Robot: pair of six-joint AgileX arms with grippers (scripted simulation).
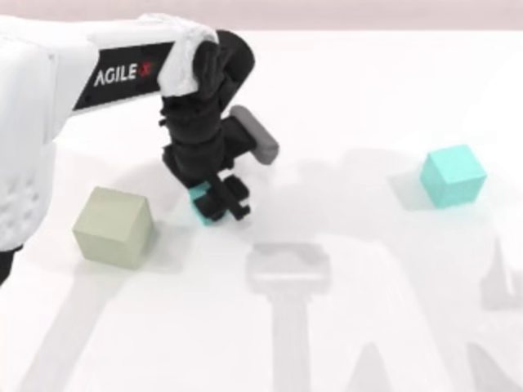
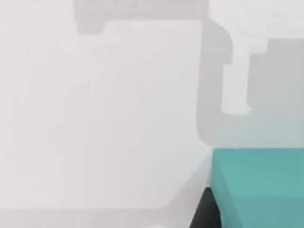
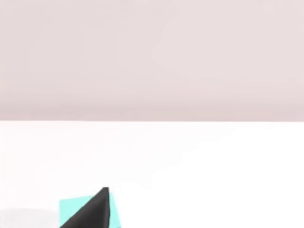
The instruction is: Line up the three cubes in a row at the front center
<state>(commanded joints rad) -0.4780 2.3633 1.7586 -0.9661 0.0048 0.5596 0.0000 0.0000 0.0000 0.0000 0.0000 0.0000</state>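
Observation:
My left gripper is shut on the small dark teal cube, left of the table's middle. It is at the table or barely above it, and its shadow falls right against it. In the left wrist view the teal cube fills one corner, with a dark finger against its side. The large pale beige-green cube rests on the table to the left of the gripper. At the right stands the medium light cyan cube. A dark part of my right gripper shows in front of the cyan cube; that arm is outside the top view.
The white table runs to a pale wall at the back. Grey shadows of both arms lie across its front half. My left arm's white body fills the upper left corner.

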